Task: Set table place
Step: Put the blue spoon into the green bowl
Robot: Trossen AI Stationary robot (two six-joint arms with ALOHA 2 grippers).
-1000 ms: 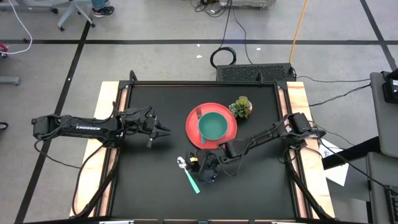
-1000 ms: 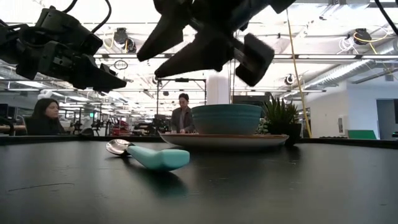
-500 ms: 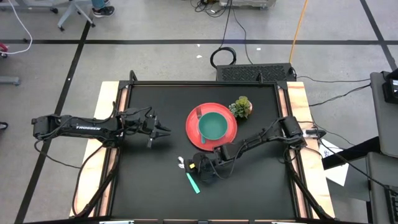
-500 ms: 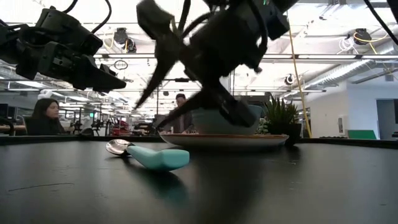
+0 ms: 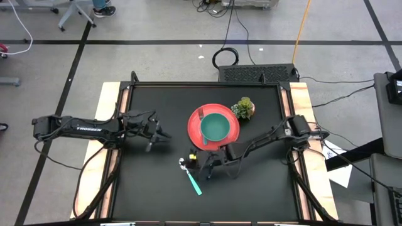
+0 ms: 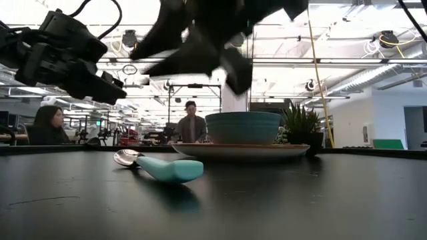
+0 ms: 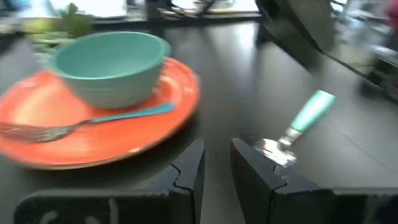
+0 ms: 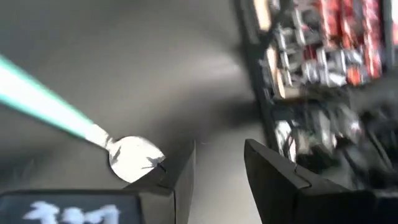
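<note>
The red plate [image 5: 232, 137] lies on the black table [image 5: 151, 182] and carries a teal bowl [image 5: 215, 127] and a teal-handled fork [image 7: 93, 121]. A spoon with a teal handle [image 5: 190, 177] lies flat on the table in front of the plate, with its metal bowl [image 8: 134, 158] toward the plate. My right gripper [image 5: 200, 166] hovers open just above the table beside the spoon's bowl, clear of it in the low view [image 6: 190, 63]. My left gripper [image 5: 162, 134] hangs above the table to the left of the plate, its fingers [image 7: 189, 177] a narrow gap apart and empty.
A small potted plant [image 5: 244, 108] stands at the plate's far right. Pale wooden strips [image 5: 108, 125] run along both short sides of the table. People sit and stand in the room beyond the far edge [image 6: 192, 120].
My right gripper dipped and tipped down toward the spoon, then rose again and turned, ending slightly farther toward the plate. The spoon has stayed where it was. My left gripper has drawn back a little toward the table's left edge.
</note>
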